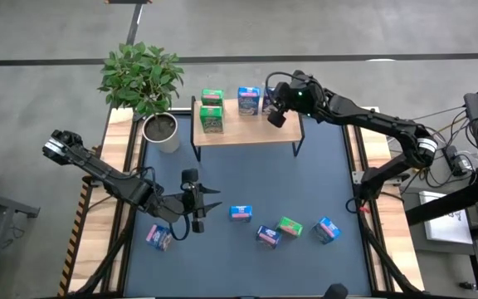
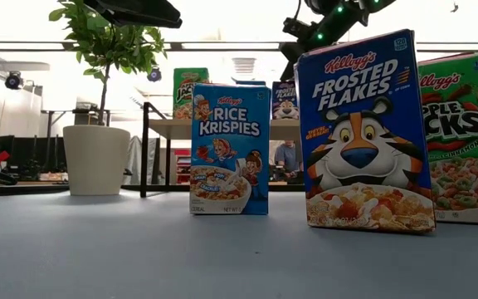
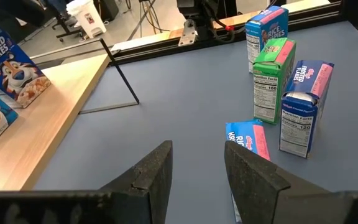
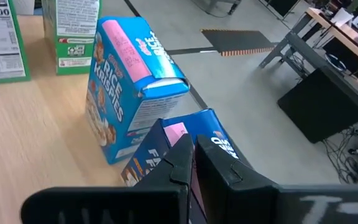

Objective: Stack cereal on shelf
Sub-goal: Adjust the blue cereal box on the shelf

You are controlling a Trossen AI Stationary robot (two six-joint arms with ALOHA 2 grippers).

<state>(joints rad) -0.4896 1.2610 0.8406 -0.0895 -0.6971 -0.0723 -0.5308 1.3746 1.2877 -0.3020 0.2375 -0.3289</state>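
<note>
Nearest me, the left tool (image 1: 208, 200) is hovering well above the bench (image 1: 322, 178) with its fingers half parted and nothing between them. A flat-lying blue cereal box (image 1: 240, 213) is sitting just beyond its tips, long axis running along the line of reach. Far back, the right tool (image 4: 192, 163) is closed at a blue Frosted Flakes box (image 4: 219, 146), tilted over the shelf (image 1: 247, 130) beside an upright Rice Krispies box (image 4: 122, 93).
</note>
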